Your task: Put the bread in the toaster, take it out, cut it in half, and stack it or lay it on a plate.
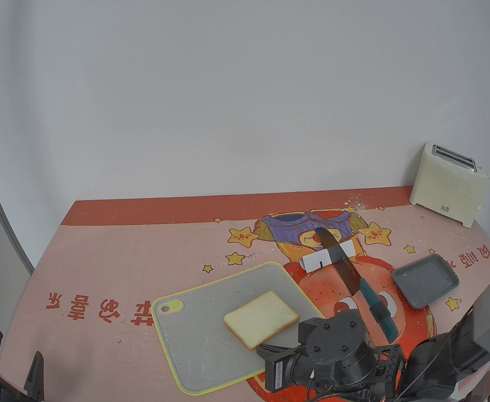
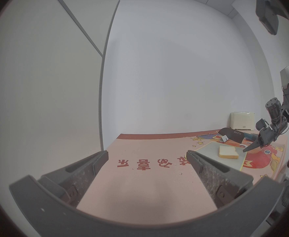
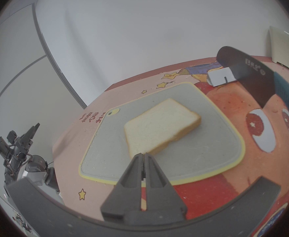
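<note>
Head view: bread (image 1: pixel 261 319) lies flat on board (image 1: pixel 200 341). Right gripper (image 3: pixel 143 157) at 6 o'clock, fingers pressed together, tips by the crust. Knife (image 1: pixel 345 266) at 2 o'clock, toaster (image 1: pixel 448 188) far beyond it. Plate (image 1: pixel 425 280) at 3 o'clock. Left gripper (image 2: pixel 146 155) spread wide, well apart at 8 o'clock.

The light is soft and even, and it falls from above. Just ahead of my right gripper (image 3: pixel 143 157), the bread (image 3: pixel 161 127) casts a thin, pale shadow onto the cutting board (image 3: pixel 213 148) along its near edge. Beyond the board, the wall (image 1: pixel 228 85) is bright in the middle and greyer toward the corners. Both wrist views bulge like a fisheye and end in a dark ring. Past my left gripper (image 2: pixel 146 153), the wall seam (image 2: pixel 101 83) bows into a curve.
</note>
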Tool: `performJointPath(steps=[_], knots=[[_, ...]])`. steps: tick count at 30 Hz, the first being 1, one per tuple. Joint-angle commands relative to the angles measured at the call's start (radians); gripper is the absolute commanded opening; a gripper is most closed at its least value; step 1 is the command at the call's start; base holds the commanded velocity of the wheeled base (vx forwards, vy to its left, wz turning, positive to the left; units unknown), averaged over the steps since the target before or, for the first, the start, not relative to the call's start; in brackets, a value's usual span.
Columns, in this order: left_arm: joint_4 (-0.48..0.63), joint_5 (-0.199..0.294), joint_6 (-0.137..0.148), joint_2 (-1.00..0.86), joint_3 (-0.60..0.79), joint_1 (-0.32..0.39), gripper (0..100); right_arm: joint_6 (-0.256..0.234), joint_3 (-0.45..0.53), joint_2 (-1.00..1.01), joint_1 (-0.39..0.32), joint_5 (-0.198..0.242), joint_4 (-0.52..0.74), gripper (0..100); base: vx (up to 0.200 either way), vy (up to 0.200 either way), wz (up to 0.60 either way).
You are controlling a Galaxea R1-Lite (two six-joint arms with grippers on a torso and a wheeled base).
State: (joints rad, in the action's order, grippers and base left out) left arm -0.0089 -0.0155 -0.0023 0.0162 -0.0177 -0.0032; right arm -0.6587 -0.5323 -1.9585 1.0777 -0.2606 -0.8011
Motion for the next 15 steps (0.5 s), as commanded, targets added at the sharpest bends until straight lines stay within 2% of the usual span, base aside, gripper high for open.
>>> performJointPath(steps=[1, 10, 15], knots=[[0.0, -0.001, 0.001, -0.01, 0.018, 0.0, 100, 0.001, -0.023, -0.016, 0.001, 0.0, -0.001, 0, 0.0, 0.0, 0.0], [0.0, -0.001, -0.001, -0.01, 0.018, 0.0, 100, -0.002, -0.067, -0.048, 0.004, 0.0, -0.018, 0, 0.0, 0.0, 0.0], [0.0, -0.001, -0.001, -0.01, 0.018, 0.0, 100, -0.007, -0.048, 0.072, -0.001, 0.0, -0.032, 0, 0.0, 0.0, 0.0]])
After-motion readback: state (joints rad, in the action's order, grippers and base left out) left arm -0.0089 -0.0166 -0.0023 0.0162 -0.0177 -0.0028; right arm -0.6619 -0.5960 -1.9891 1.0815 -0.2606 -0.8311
